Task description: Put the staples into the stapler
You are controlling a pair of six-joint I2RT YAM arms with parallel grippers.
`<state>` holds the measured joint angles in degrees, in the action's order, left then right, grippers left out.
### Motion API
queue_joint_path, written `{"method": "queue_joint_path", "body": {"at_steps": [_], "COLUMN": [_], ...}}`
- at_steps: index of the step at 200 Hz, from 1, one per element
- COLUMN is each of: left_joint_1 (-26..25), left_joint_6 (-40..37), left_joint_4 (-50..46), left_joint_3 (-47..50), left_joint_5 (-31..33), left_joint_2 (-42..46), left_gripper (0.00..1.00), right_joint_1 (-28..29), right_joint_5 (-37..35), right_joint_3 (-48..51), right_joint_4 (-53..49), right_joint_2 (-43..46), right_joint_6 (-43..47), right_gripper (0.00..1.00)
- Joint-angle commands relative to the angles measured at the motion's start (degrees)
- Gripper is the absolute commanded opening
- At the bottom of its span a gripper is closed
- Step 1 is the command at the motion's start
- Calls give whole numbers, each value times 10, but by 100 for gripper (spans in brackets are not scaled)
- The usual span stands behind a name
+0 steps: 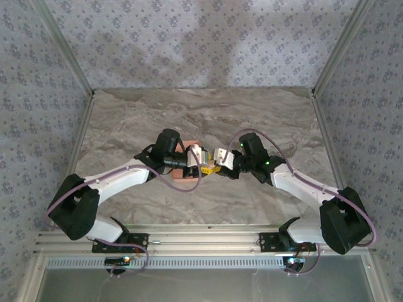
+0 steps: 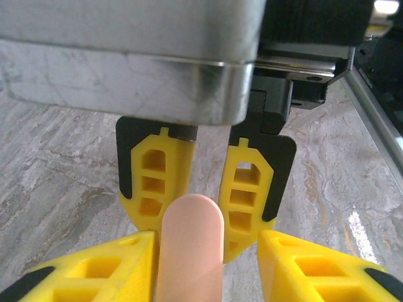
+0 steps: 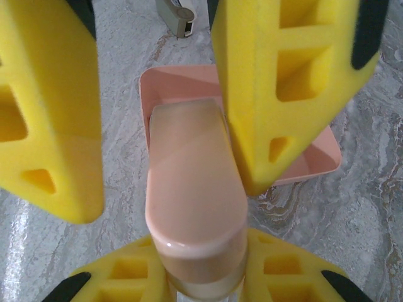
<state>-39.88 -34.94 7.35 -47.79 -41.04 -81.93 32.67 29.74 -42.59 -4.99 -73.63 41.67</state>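
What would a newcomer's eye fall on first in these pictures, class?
The pink stapler, held up at the middle of the table. The right gripper is shut on one end, while the left gripper has its big yellow fingers on either side of the other end, not yet closed. Close by on the table lies the salmon tray.
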Motion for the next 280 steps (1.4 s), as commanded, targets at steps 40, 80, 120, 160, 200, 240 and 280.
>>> {"method": "queue_joint_path", "body": {"at_steps": [40, 80, 120, 160, 200, 240, 280], "left_joint_1": [-4, -3, -3, -4, -5, 3, 24], "left_joint_6": [-2, 4, 13, 17, 14, 21, 61], "left_joint_4": [-17, -19, -28, -39, -56, -46, 20], "left_joint_3": [-22, -32, -41, -50, -63, -57, -31], "left_joint_5": [-6, -12, -10, -5, -18, -61, -96], "left_joint_2": [-9, -13, -20, -27, -34, -27, -4], "left_gripper": [33, 28, 39, 37, 27, 18, 16], "right_joint_1": [3, 3, 4, 5, 6, -9, -23], "right_joint_5": [0, -4, -9, -10, -11, -8, 2], "right_joint_3": [-12, -12, -11, -8, -6, 8, 28], "right_joint_4": [9, 11, 11, 16, 16, 21, 40], "right_joint_2": [7, 9, 15, 21, 23, 19, 18], "right_joint_6": [7, 6, 7, 8, 8, 4, -8], "right_gripper": [13, 13, 13, 12, 12, 12, 12]}}
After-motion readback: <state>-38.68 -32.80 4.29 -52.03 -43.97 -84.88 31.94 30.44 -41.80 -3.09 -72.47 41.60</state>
